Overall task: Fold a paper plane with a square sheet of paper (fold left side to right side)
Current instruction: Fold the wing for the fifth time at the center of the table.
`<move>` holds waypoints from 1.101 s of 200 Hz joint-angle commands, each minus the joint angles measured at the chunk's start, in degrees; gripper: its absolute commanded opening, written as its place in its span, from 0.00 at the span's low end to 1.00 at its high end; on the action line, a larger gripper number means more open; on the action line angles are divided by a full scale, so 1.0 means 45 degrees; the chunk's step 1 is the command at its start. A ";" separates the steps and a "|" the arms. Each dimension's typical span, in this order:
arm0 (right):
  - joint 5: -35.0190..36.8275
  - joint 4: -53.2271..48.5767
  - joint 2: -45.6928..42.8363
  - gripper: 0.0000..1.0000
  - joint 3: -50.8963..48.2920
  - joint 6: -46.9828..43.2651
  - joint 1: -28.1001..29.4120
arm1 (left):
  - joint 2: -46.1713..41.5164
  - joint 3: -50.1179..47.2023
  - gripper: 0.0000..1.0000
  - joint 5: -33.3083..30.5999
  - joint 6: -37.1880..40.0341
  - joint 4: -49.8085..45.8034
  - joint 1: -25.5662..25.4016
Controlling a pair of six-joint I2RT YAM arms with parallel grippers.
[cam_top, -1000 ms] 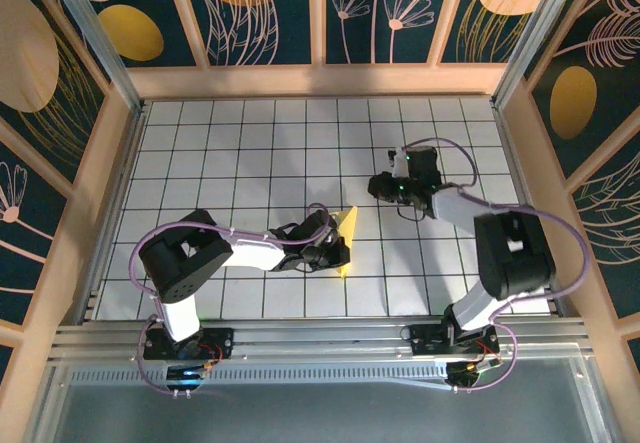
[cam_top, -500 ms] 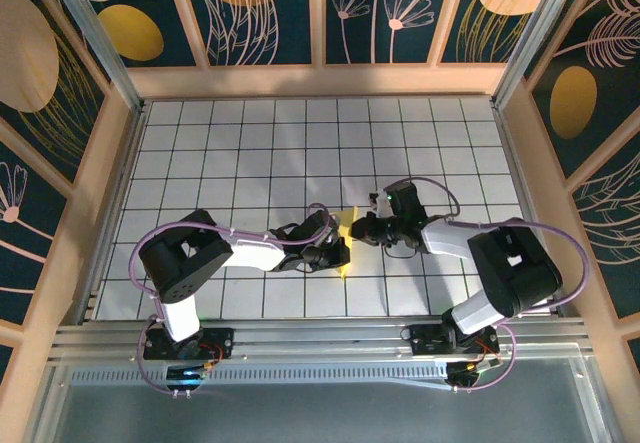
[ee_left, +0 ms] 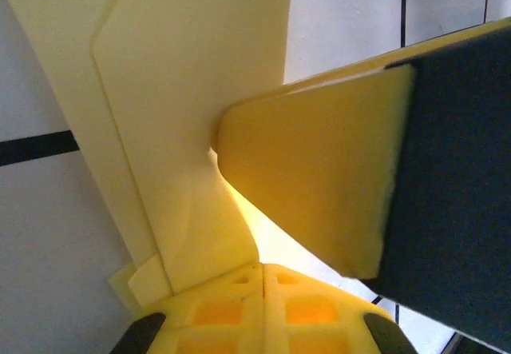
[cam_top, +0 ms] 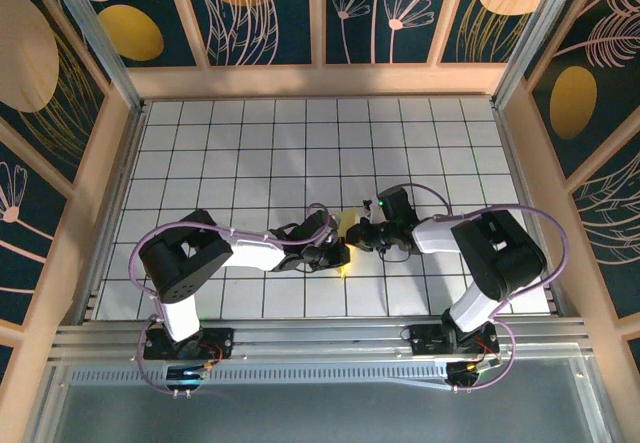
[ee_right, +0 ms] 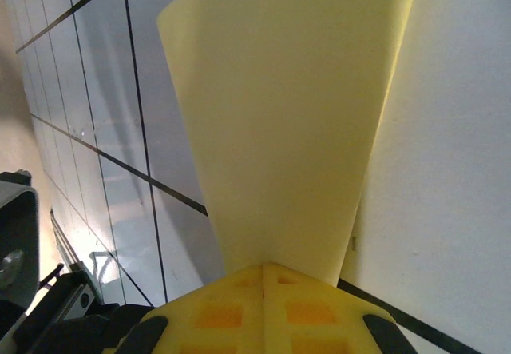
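The paper [cam_top: 346, 226] lies on the table [cam_top: 200, 163] about midway between the left and right edges, closer to the near edge than the far one. Its long axis runs far to near, slightly tilted. It is broader at the far end and narrows to a tip pointing at the near edge.

It is thin, matte, pale yellow, and folded into overlapping layers. In the left wrist view [ee_left: 184, 90] one layer shows a straight edge with a clipped corner over another. In the right wrist view [ee_right: 279, 114] it fans out from the fingers as a smooth, slightly curved wedge.

The left gripper [cam_top: 338, 253] reaches in from the left, its ribbed yellow fingers [ee_left: 215, 314] pressed together with the paper pinched at their seam. The right gripper [cam_top: 358, 235] comes in from the right, its fingers [ee_right: 311, 310] likewise closed but empty, pressing on the paper. In the left wrist view a smooth yellow pad [ee_left: 319, 178] on a dark block [ee_left: 455, 202] presses against the paper from the right.

The table is glossy white tiles with thin dark lines, bounded by a wooden rim [cam_top: 320, 81]. Bare tiles stretch toward the far edge and both far corners; both arms crowd the near side.
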 commanded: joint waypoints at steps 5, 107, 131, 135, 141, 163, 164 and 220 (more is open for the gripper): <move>0.0508 0.0016 0.0242 0.00 0.0271 -0.0227 0.0130 | 0.0558 -0.0450 0.00 -0.0880 0.0100 -0.2168 0.0020; 0.1629 -0.1323 0.1351 0.00 0.1717 -0.1570 -0.0061 | 0.0501 -0.0500 0.00 -0.0861 0.0082 -0.2148 0.0020; 0.1806 -0.1594 0.1545 0.00 0.1914 -0.1670 -0.0043 | 0.0444 -0.0524 0.00 -0.0853 0.0055 -0.2131 0.0025; 0.1807 -0.1664 0.1565 0.00 0.1914 -0.1673 -0.0046 | 0.0427 -0.0534 0.00 -0.0824 0.0072 -0.2101 0.0021; 0.1825 -0.1770 0.1600 0.00 0.1901 -0.1689 -0.0039 | 0.0318 -0.0559 0.00 -0.0822 0.0073 -0.2055 0.0020; 0.1921 -0.2403 0.1668 0.00 0.1788 -0.1787 0.0023 | -0.0362 -0.0387 0.00 -0.0858 0.0149 -0.2021 0.0020; 0.1922 -0.2433 0.1674 0.00 0.1775 -0.1787 0.0028 | -0.0409 -0.0377 0.00 -0.0860 0.0150 -0.2026 0.0020; 0.1670 -0.2514 0.1481 0.00 0.1210 -0.1460 0.0345 | -0.2078 0.0276 0.09 -0.0218 0.0188 -0.1803 0.0054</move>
